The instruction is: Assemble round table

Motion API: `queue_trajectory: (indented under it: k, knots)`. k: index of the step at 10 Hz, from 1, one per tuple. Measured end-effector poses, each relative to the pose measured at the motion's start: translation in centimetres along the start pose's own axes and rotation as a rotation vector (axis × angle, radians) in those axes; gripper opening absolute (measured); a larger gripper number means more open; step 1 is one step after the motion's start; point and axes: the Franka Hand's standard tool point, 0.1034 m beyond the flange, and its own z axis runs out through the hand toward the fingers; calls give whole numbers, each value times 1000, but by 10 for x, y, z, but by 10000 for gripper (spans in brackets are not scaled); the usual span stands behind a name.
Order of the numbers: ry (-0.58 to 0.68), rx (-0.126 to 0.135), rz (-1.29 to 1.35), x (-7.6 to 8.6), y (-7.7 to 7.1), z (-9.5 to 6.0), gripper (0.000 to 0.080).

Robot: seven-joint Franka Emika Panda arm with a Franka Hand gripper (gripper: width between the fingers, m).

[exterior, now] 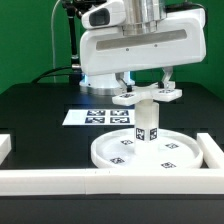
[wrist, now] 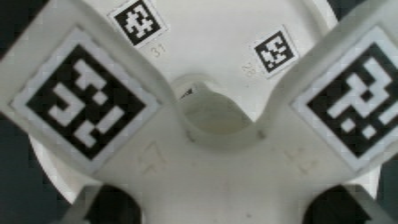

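Note:
The large rimmed disc (exterior: 165,158) lies flat on the black table. The short thick post (exterior: 147,128) stands upright at its middle. My gripper (exterior: 146,88) is shut on the cross-shaped piece (exterior: 146,97) and holds it level right over the post's top; I cannot tell whether they touch. In the wrist view the cross-shaped piece (wrist: 214,160) fills the picture, with tagged arms spreading out and the post below showing between two of them in the middle. My gripper (wrist: 217,205) clamps it between the dark fingers (wrist: 121,205) at the corners.
The marker board (exterior: 98,117) lies behind the disc, toward the exterior view's left. Long white rail bars run along the front (exterior: 50,180), the exterior view's right (exterior: 210,150) and its left edge (exterior: 4,147).

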Motion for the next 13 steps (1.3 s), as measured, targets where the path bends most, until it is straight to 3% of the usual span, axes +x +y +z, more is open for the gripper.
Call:
queue_trajectory:
  k: [6,11,13]
  knots:
    - [8,8,87,1,2,0,446]
    - [59,31,637,5,-2,0,446]
    - [52,73,899,3,-1,1,446]
